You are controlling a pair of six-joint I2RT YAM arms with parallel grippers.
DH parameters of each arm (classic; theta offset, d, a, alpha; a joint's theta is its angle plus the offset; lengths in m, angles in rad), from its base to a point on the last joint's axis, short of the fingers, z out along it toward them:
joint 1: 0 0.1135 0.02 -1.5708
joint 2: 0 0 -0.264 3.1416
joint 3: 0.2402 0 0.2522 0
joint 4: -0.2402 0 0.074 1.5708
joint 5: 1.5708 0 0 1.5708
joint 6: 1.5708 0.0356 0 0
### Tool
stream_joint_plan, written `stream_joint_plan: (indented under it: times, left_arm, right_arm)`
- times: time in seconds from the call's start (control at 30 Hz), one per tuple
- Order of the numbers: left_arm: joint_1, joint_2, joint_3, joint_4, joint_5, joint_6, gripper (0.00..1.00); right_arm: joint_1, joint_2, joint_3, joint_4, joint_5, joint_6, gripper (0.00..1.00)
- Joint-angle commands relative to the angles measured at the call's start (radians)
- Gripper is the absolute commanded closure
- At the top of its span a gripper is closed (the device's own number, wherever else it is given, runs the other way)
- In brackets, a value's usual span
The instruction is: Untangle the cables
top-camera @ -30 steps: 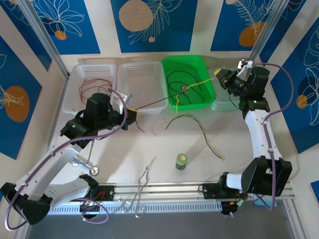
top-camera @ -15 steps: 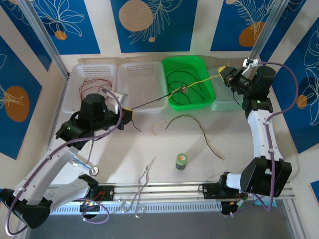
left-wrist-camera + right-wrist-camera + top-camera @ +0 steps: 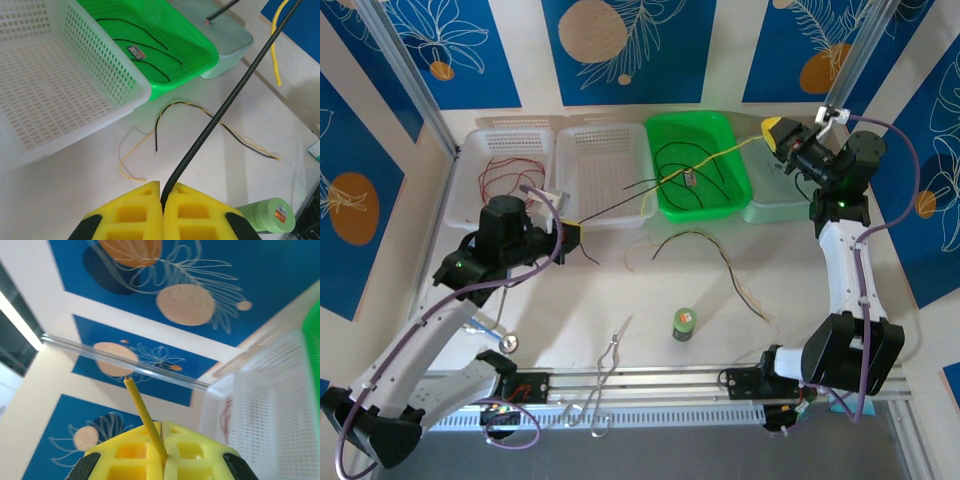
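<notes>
We see the left gripper (image 3: pixel 162 199) pinched shut on a black cable (image 3: pixel 224 107) stretched toward the green basket (image 3: pixel 700 117), and the right gripper (image 3: pixel 162 439) clamped on a yellow cable (image 3: pixel 143 412). The two seem to meet over that basket. A third cable (image 3: pixel 695 235) lies loose on the table (image 3: pixel 570 300).

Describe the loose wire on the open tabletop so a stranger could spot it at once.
Find the bright green basket in the row of trays at the table's far edge. On the bare tabletop just in front of it, a thin wire lies in a slack arch. Unlike the black wires inside the basket, it sits outside every tray, with black and yellowish strands running together.
</notes>
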Motion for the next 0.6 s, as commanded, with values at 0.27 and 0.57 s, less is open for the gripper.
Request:
stream_joint_plan:
  times: [0.27, 0.57]
  left_arm:
    - [0.017, 0.119, -0.036, 0.123, 0.082, -0.115, 1.0]
    - [-0.084, 0.231, -0.084, 0.455, 0.144, -0.255, 1.0]
  right_arm:
    - [0.158, 0.06, 0.093, 0.356, 0.239, 0.327, 1.0]
    - [0.302, 0.076, 0.092, 0.334, 0.306, 0.278, 1.0]
